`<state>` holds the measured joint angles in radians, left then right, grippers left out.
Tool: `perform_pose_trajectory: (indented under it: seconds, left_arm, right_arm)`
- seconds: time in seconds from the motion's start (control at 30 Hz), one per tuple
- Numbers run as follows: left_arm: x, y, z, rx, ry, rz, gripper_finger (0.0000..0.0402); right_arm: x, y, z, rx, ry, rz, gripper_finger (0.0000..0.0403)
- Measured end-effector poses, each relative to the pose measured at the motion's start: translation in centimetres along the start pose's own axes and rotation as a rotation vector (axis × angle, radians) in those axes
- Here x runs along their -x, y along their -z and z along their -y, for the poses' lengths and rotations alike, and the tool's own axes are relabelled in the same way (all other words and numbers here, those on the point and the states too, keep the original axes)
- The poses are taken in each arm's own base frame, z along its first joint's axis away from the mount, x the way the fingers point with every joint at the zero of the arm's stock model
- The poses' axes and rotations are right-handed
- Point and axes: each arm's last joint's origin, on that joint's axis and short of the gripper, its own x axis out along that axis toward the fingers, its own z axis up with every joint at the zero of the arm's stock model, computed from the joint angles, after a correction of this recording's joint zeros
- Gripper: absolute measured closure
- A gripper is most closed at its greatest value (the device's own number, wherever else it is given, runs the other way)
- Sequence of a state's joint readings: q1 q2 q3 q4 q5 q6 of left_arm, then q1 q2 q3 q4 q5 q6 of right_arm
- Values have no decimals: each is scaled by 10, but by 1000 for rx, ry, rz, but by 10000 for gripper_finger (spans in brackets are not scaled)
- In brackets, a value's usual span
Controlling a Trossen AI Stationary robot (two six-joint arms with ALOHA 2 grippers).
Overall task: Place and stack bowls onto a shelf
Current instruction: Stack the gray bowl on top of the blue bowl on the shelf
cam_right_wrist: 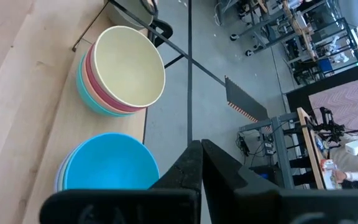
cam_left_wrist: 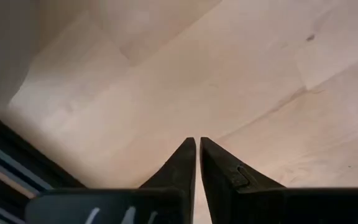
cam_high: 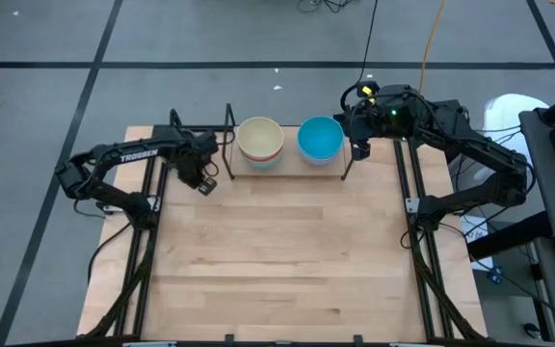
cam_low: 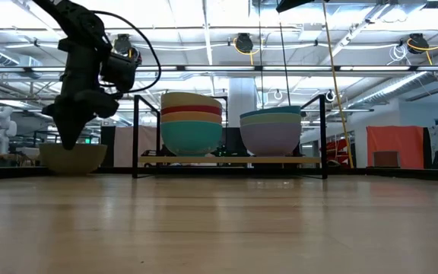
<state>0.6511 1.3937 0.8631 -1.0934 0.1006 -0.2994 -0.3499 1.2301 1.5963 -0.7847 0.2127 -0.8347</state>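
Both arms matte black, jointed, with black cables. Left arm (cam_high: 133, 154) carries white TROSSEN lettering. Green light glows behind the right gripper (cam_high: 357, 151).

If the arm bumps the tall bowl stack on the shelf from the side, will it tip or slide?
The four-bowl stack probably slides before tipping: its bowls nest deeply, so it stays squat. The bowls look like smooth light plastic, so the cream bowl on top may shift. The shelf has upright frames only at its ends, so a push forward could drop it.

A robotics lab: ceiling light strips (cam_low: 204, 23), hanging cable reels (cam_low: 243, 42) (upper centre), equipment racks (cam_right_wrist: 272, 25), taped grey floor (cam_high: 46, 87).
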Motion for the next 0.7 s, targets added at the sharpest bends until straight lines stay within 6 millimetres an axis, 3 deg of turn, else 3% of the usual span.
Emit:
perform_pose_trajectory:
  seconds: [0.17,0.5,0.7]
  left_arm:
    - [-1,-3,8,-77,-24,59,352]
    - [0,-5,9,-50,-36,94,270]
    - [3,-4,11,-142,-51,85,260]
  right_arm:
    - [0,-1,1,-1,7,7,403]
    - [0,-1,1,17,6,5,403]
    - [0,-1,1,68,7,6,403]
